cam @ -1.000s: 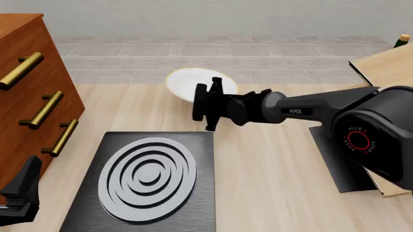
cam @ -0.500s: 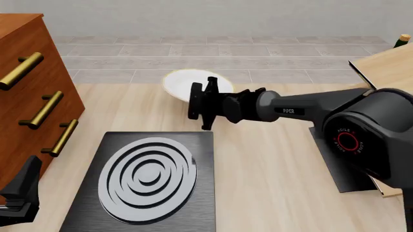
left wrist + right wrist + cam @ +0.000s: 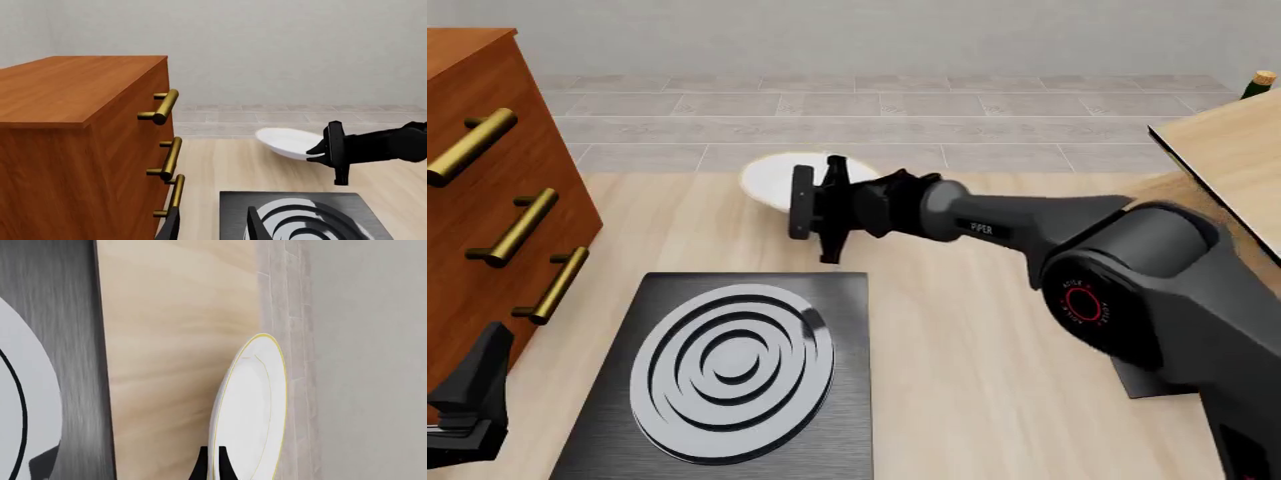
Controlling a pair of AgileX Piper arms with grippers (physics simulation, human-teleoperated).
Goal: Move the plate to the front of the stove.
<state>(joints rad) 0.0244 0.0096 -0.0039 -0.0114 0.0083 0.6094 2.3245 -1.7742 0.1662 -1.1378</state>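
The white plate (image 3: 771,180) with its thin gold rim is held tilted just beyond the stove's far edge. My right gripper (image 3: 815,208) is shut on the plate's rim and hides its right part. In the right wrist view the two fingertips (image 3: 200,466) pinch the edge of the plate (image 3: 250,405). The stove (image 3: 827,400) is a black slab with a grey ringed burner (image 3: 734,362), lying near the table's front left. My left gripper (image 3: 212,230) stands open and empty at the stove's front left corner (image 3: 478,385). From there the plate (image 3: 283,142) shows beyond the stove (image 3: 233,210).
A wooden drawer cabinet (image 3: 487,215) with gold handles stands along the left side, close to the left gripper. A light wooden board (image 3: 1228,135) lies at the far right. The right arm (image 3: 1121,260) crosses over the table's right half.
The right gripper has carried the plate to the left, from beyond the stove's far right corner toward the middle of its far edge. The left arm has not moved.
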